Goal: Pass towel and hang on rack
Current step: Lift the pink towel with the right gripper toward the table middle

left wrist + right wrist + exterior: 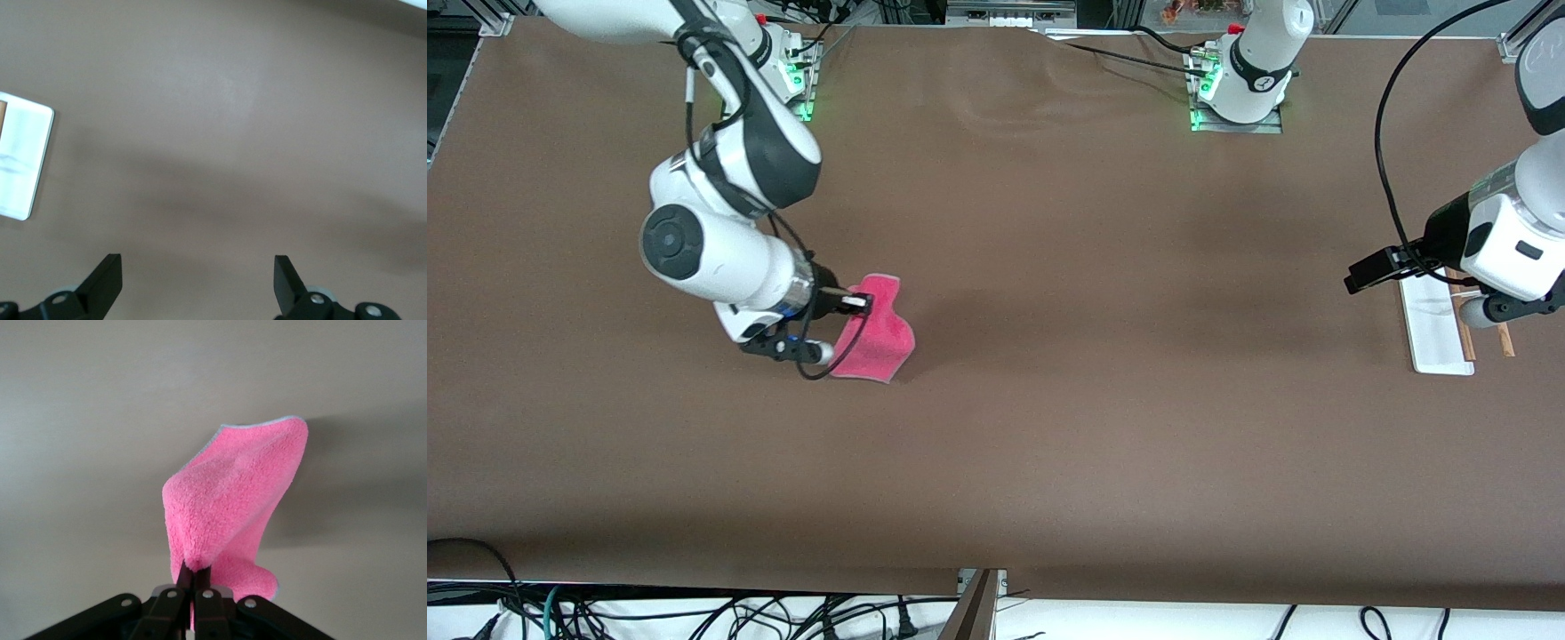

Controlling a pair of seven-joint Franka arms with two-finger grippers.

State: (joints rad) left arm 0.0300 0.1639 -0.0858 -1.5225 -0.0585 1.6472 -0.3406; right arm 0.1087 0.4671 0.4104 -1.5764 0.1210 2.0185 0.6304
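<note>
Table [1049, 356] — brown, plain surface.
Right arm [729, 178] — reaches over the table's right-arm end.
Left arm [1512, 231] — waits above the rack.
Rack [1436, 320] — white base with brown rods, at the left-arm end.
Towel [876, 331] — pink, grey-edged, pinched at one fold and hanging from the right gripper.
Right gripper [860, 303] — clenched on the towel.
Left gripper [198, 280] — fingers spread wide, nothing between them.

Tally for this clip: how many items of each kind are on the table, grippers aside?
Pink towel: 1, pinched in the right gripper.
Rack: 1, under the open left gripper.
Total: 2
</note>
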